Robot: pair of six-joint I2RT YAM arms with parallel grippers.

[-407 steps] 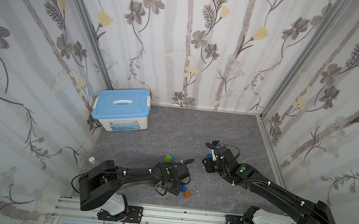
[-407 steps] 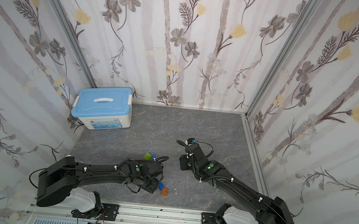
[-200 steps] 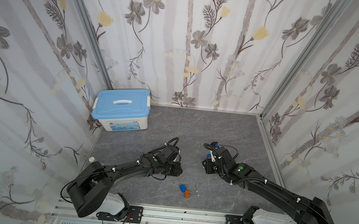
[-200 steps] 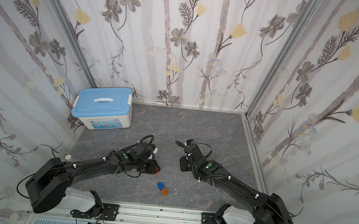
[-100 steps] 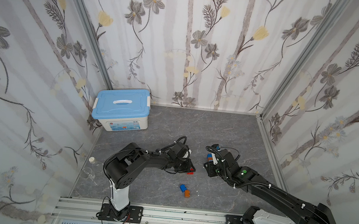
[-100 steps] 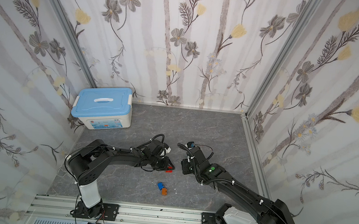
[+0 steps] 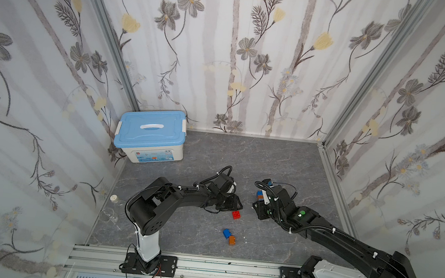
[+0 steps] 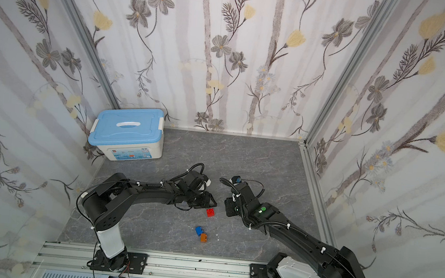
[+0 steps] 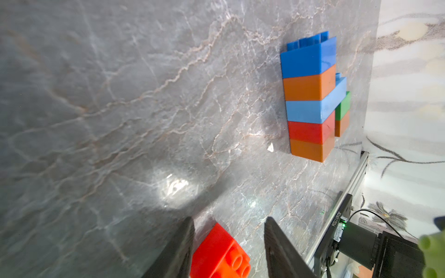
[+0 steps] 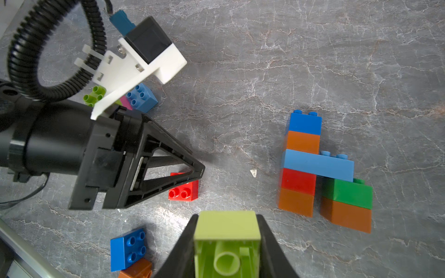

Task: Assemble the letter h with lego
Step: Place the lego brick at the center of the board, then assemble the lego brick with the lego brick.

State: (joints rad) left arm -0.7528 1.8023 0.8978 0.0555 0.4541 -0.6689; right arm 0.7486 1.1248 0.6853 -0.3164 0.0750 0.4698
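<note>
Holding a lime brick (image 10: 226,231) with its hollow side to the wrist camera, right gripper (image 10: 227,216) clamped on its two flat side walls. Left gripper (image 9: 228,220) jaws apart, low over the tabletop (image 7: 269,161). Red brick (image 9: 219,252) lies between them near the tabletop's middle; touching a finger or not, hard to say. Half-built h (image 10: 317,166) lies flat just right of the middle, mostly hidden under the right arm in both top views. Loose blue brick (image 7: 226,233) and orange brick (image 7: 232,240) touch, near the front edge. Bricks look light, rigid, slick-sided: pinch opposite flat walls, keep off the studs, press on squarely.
</note>
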